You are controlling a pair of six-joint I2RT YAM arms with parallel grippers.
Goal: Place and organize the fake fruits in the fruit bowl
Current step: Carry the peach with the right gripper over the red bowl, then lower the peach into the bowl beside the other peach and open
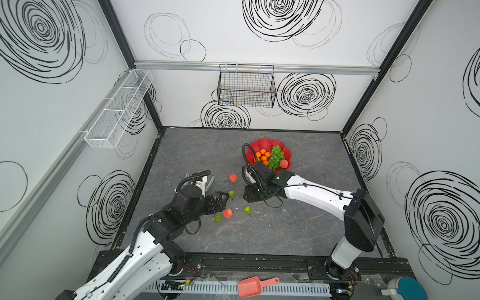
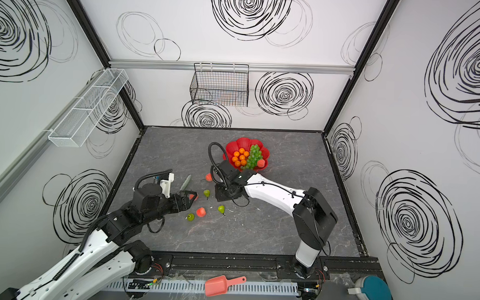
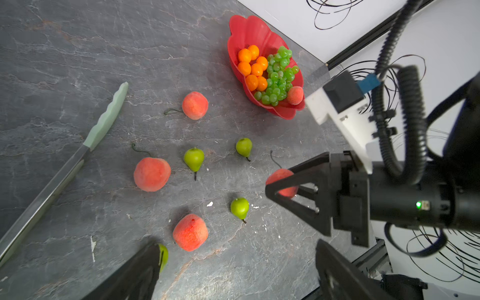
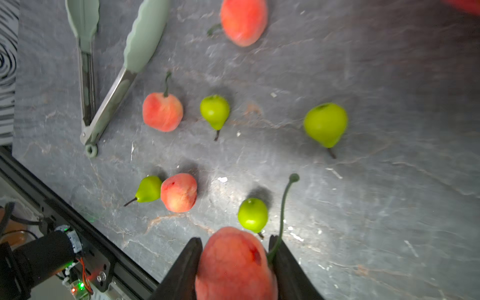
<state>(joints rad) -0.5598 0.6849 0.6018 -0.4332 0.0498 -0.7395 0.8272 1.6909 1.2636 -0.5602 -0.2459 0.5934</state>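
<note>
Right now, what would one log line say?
right gripper: shut on peach | left gripper: open | fruit bowl: oranges, grapes, another peach | table: three peaches, four pears

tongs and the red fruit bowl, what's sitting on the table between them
One peach lies between the tongs and the fruit bowl, touching neither; the rest is bare table. The left wrist view shows it best.

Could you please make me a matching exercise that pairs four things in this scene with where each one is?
Things:
1. grapes
2. tongs
3. scoop
4. wire basket

Places:
A. hung on the back wall
B. lying flat on the table
C. in the fruit bowl
D. on the slotted strip at the front edge

Pairs: 1-C, 2-B, 3-D, 4-A
</note>
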